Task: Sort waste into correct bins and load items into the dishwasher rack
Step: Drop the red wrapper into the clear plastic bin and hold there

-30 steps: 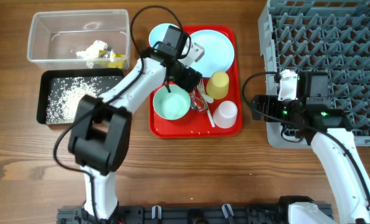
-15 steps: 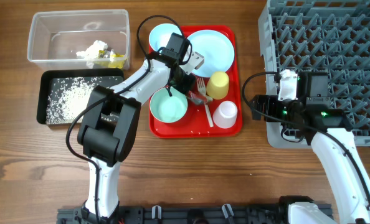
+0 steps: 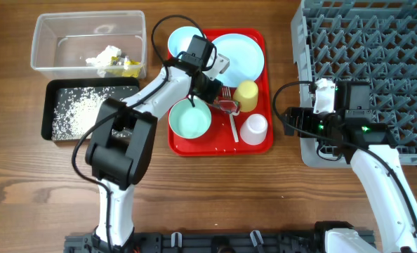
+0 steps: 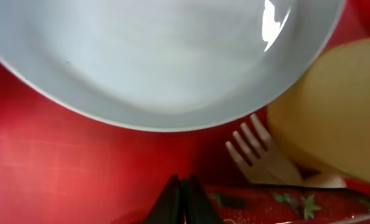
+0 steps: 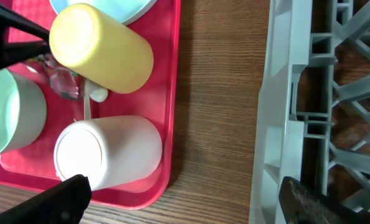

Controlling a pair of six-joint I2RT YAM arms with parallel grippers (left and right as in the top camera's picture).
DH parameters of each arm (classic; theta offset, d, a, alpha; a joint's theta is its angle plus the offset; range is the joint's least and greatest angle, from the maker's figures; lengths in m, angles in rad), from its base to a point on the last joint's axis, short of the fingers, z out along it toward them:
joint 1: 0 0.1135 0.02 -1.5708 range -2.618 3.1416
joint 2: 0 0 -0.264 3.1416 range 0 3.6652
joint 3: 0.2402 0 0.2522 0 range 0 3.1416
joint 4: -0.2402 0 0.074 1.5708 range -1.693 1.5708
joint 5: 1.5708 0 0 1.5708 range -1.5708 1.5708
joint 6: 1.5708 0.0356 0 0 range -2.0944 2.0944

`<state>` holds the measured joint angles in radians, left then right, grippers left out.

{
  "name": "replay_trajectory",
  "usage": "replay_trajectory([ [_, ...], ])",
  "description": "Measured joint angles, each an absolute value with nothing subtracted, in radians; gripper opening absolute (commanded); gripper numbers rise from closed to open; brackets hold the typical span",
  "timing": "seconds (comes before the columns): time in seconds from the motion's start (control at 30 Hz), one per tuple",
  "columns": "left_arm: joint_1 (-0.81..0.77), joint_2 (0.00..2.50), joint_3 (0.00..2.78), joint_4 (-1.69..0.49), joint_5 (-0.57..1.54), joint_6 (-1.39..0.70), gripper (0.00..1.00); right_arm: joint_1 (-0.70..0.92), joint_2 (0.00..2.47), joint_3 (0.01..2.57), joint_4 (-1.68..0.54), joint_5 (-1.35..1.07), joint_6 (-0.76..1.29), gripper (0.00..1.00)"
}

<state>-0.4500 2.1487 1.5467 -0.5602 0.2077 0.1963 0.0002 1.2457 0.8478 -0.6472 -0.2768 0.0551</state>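
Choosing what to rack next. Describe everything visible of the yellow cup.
The yellow cup is plain, opaque, plastic-looking, slightly tapered. It apparently stands mouth down, closed base up, on the red tray, between the light blue plate and the pale pink cup. The white fork lies at its foot; nothing grips it.

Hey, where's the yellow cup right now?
In the overhead view the yellow cup sits on the red tray's right side, between the blue plate above and the pale pink cup below.
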Motion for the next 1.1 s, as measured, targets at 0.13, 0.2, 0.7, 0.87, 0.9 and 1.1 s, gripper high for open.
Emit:
replay_trajectory([
  [0.13,-0.450,2.048,1.547,-0.560,0.208,0.185,0.04,0.000,1.245,0.848,-0.647,-0.277,0.055,0.99],
  [0.2,-0.450,1.986,1.547,-0.560,0.208,0.181,0.04,0.000,1.246,0.848,-0.647,-0.277,0.055,1.00],
  [0.7,-0.001,1.837,1.551,-0.317,0.010,0.112,0.04,0.000,1.246,0.848,-0.643,-0.277,0.055,1.00],
  [0.87,0.125,1.930,1.551,-0.208,0.010,0.063,0.94,0.000,1.246,0.848,-0.640,-0.277,0.056,1.00],
  [0.9,0.138,1.951,1.551,-0.205,0.014,0.057,1.00,0.000,1.246,0.848,-0.639,-0.277,0.060,1.00],
  [1.1,0.139,1.981,1.551,-0.228,0.029,0.021,1.00,0.000,1.246,0.848,-0.636,-0.277,0.067,1.00],
])
